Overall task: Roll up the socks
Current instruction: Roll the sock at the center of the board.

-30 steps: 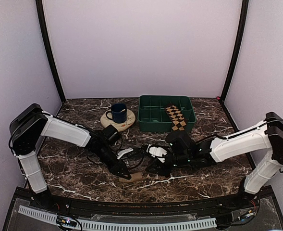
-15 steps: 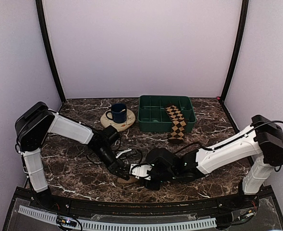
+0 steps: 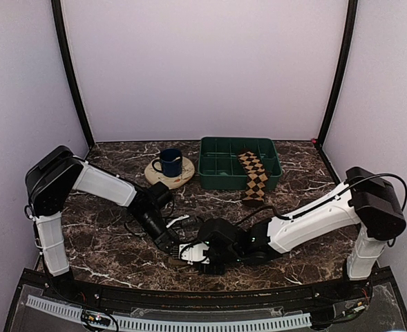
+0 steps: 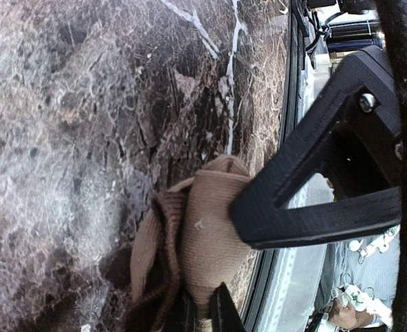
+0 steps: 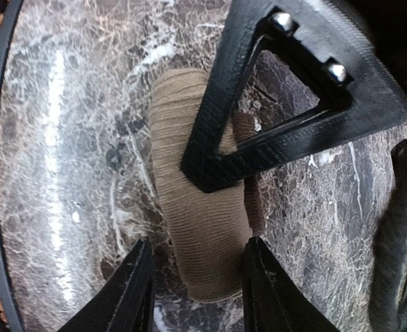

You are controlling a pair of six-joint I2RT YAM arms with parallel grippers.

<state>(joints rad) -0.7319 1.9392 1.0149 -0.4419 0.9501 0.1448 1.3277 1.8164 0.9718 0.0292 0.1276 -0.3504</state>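
A tan sock, rolled into a short bundle, lies near the table's front edge. My left gripper is shut on one end of it, and a dark brown cuff fold shows beside the roll. My right gripper is open, one finger on each side of the roll's other end. In the top view the two grippers meet, left and right, and they hide most of the tan sock. The argyle sock hangs over the front wall of the green tray.
A blue mug stands on a round wooden coaster at the back left, beside the tray. The table's front rail runs just past the tan roll. Cables trail from both wrists over the marble.
My right arm has swung left and toward the front edge until its gripper straddles the tan sock, its jaws widening on the way. The left gripper has kept its hold.
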